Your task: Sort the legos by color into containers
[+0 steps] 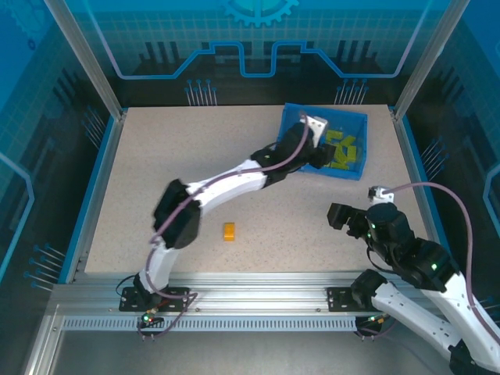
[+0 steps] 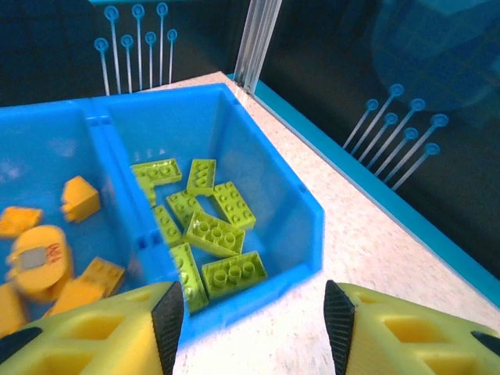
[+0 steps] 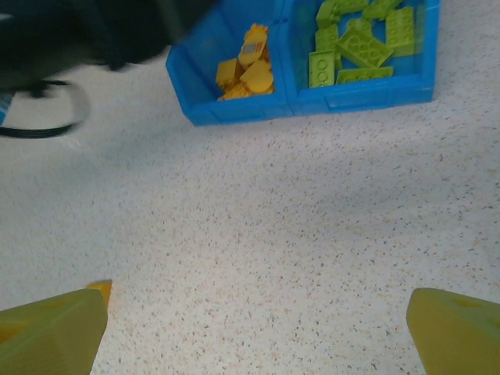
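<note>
- Bricks of two colours are seen gathered in a blue tray, which is set at about 2 o'clock on the table in the top view.
- The tray is split by a middle wall. In the left wrist view the green bricks are piled at 3 o'clock of that wall and the orange bricks at 9 o'clock of it.
- One loose orange brick is seen lying on the bare table at about 7 o'clock, well apart from the tray.
- The left gripper is positioned over the tray, near its middle wall.
- In its own camera its fingers are seen parted to a moderate gap with nothing held. The tray's near corner and speckled table are visible through the gap.
- The right gripper is positioned above the table at about 4 o'clock, clear of the tray, which is seen at 12 o'clock in the right wrist view.
- Its fingers are spread wide at the lower corners of that view. Nothing is gripped, and bare table is seen between them.
</note>
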`<state>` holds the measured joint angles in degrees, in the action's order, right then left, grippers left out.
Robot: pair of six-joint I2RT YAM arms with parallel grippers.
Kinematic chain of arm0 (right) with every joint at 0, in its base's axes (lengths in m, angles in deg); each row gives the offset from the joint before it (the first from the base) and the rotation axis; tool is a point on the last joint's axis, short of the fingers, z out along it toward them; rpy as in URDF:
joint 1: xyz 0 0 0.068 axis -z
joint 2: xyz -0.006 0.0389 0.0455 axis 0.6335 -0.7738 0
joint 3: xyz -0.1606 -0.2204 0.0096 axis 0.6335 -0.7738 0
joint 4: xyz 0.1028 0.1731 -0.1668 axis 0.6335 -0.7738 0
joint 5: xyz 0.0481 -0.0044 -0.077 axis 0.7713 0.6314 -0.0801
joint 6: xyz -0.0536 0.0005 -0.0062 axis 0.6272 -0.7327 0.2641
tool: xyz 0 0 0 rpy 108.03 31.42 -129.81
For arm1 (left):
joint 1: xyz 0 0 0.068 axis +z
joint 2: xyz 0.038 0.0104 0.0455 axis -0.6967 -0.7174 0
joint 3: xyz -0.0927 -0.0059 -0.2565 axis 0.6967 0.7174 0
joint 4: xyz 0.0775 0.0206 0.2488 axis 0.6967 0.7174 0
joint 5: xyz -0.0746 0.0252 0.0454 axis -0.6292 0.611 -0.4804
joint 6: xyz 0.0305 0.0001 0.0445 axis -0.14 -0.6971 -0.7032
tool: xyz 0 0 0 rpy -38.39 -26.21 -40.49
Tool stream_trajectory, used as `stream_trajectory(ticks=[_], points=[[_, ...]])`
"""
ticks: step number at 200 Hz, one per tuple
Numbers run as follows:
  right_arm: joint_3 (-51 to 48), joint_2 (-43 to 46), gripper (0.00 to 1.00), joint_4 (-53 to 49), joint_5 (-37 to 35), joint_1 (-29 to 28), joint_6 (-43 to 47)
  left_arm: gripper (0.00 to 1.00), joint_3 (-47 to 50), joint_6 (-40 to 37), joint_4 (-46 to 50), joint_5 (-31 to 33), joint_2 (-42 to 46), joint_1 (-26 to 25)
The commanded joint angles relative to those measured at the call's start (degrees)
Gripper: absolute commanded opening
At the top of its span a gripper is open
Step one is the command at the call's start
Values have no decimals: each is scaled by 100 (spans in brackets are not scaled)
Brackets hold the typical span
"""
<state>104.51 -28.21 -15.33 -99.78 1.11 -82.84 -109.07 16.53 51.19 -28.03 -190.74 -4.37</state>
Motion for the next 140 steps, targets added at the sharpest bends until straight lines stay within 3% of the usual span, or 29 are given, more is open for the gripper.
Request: stream_trajectory(ticks=[1, 36, 71, 95, 114, 125, 140], points=[[155, -544, 100, 447, 664, 32, 521, 54, 1398, -205, -856, -163, 1747, -51], [217, -1949, 100, 1399, 1943, -177, 685, 60, 3445, -1019, 122, -302, 4114, -94], [387, -3392, 100, 2279, 2290, -896, 486, 71, 4337, -1834, 2165, -319, 6016, -113], [797, -4394, 100, 2308, 2128, -1340, 415, 77, 4567, -2538, 3635, -607, 6886, -116], [1054, -5053, 100, 2429, 2131, -1577, 353, 92, 4769, -3207, 4622, -1205, 7383, -112], [1233, -5457, 99, 2504, 2253, -1673, 348, 98, 4963, -3593, 4946, -1286, 7625, -113], [1576, -6010, 96, 2461, 2427, -1783, 360, 99, 5354, -3989, 4993, -1152, 8040, -112]])
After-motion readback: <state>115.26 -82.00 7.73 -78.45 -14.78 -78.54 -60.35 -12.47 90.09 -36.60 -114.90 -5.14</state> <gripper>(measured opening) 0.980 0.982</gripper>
